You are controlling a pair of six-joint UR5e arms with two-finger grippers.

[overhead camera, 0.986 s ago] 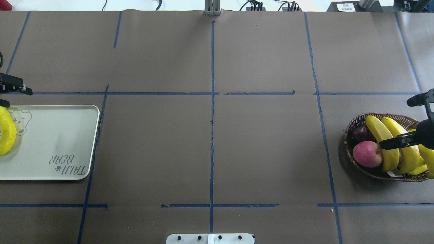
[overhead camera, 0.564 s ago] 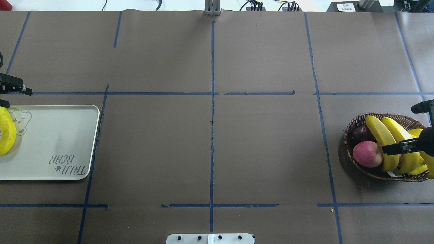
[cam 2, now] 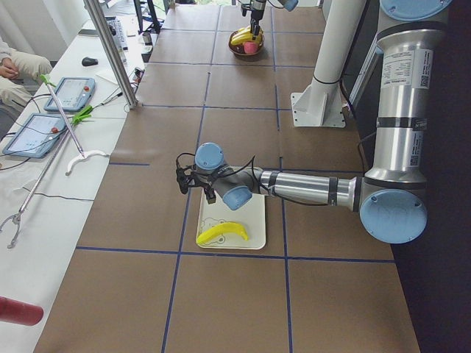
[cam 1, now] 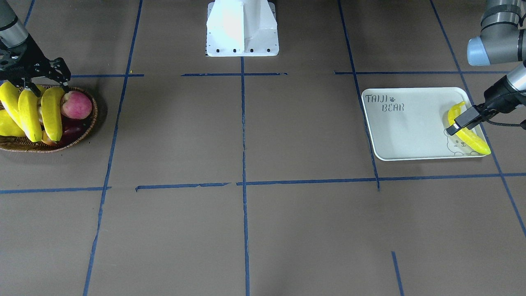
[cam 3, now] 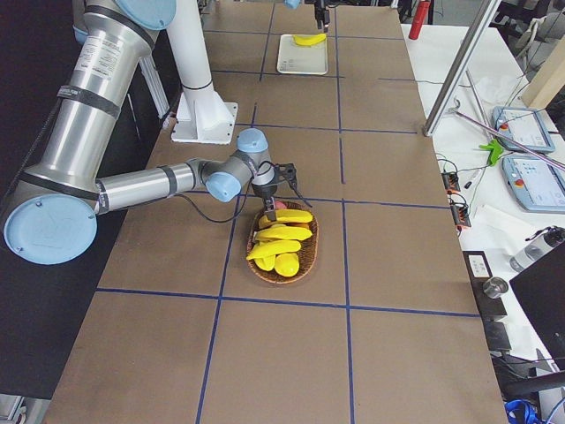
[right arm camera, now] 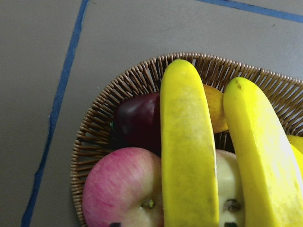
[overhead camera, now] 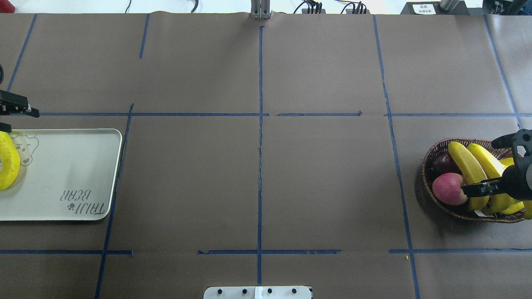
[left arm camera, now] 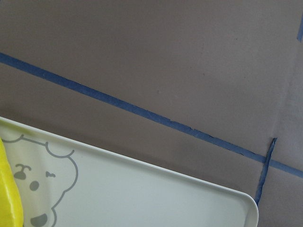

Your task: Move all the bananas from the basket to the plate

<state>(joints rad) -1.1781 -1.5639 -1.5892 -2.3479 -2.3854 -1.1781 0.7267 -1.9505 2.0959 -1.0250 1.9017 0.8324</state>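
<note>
In round brown wicker basket (overhead camera: 424,166) | long curved yellow bananas (overhead camera: 467,166) likely light, slippery; grip mid-length | right tool (overhead camera: 480,166) wide above

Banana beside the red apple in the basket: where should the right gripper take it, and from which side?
Take the banana across its middle, straight down from above. It lies topmost, its narrow width free, while the apple and a second banana crowd its sides lower down. The open right gripper seems to straddle it.
</note>
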